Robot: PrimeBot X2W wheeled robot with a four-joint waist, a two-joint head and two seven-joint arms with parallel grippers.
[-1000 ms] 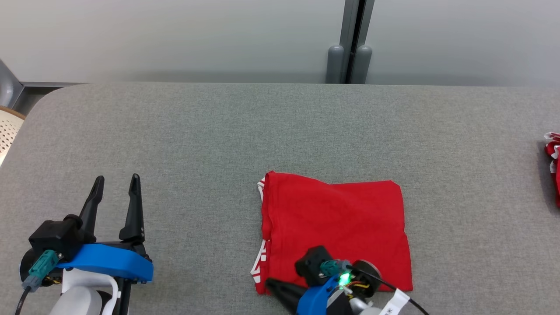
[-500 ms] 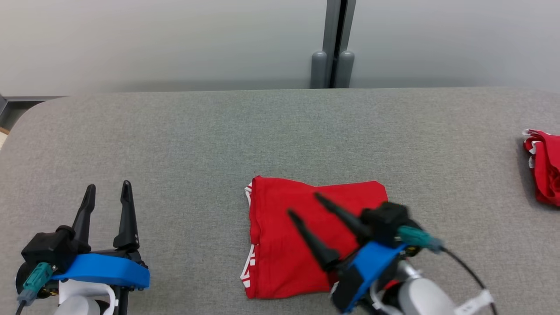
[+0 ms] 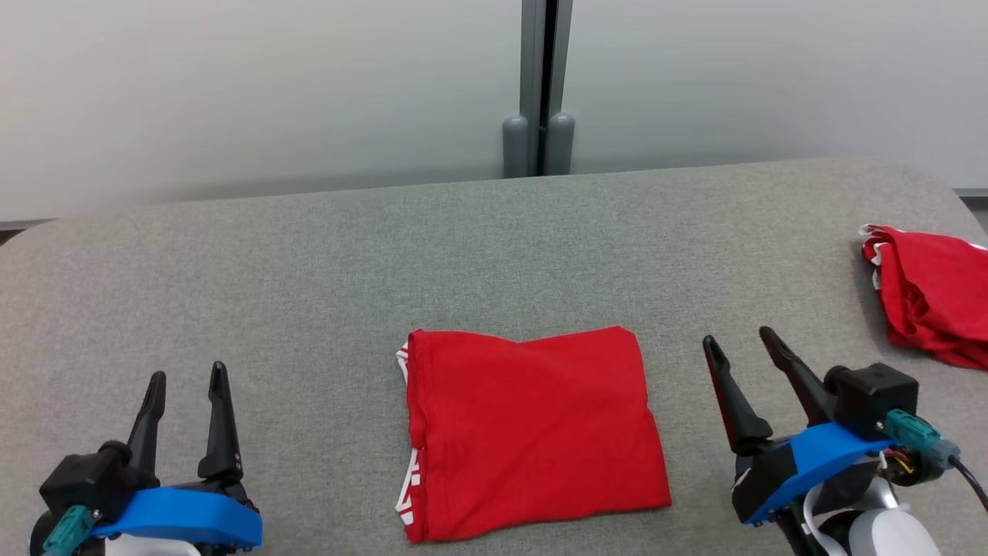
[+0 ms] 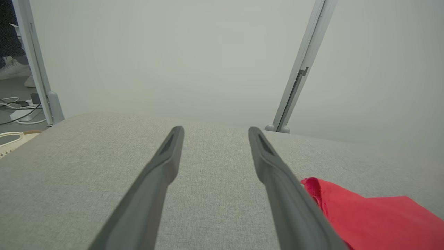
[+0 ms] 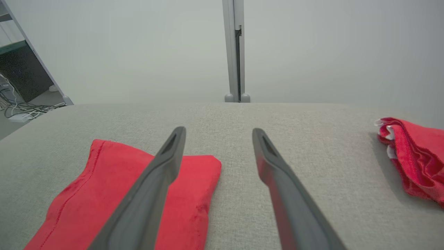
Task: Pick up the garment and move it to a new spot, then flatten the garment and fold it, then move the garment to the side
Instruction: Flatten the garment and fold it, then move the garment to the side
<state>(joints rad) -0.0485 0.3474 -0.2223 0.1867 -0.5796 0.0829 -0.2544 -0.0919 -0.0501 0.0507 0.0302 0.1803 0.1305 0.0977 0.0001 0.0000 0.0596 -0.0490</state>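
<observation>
The garment (image 3: 532, 428) is a red cloth with white trim, folded into a flat rectangle near the table's front middle; it also shows as the garment (image 5: 114, 194) and the garment (image 4: 374, 218). My left gripper (image 3: 187, 378) stands open at the lower left, well apart from it, empty; in the left wrist view the left gripper (image 4: 215, 129) has nothing between its fingers. My right gripper (image 3: 739, 340) is open just right of the garment's right edge, holding nothing. In its own view the right gripper (image 5: 218, 129) points at bare table.
A second, crumpled red cloth (image 3: 926, 297) lies at the table's far right edge, also the crumpled cloth (image 5: 412, 156). The grey fabric table (image 3: 309, 293) has rounded corners. A wall with a grey post (image 3: 539, 89) stands behind it.
The head camera has swung right. My right gripper has let go of the garment's front edge, opened, and drawn off to the garment's right side. The left gripper kept its place.
</observation>
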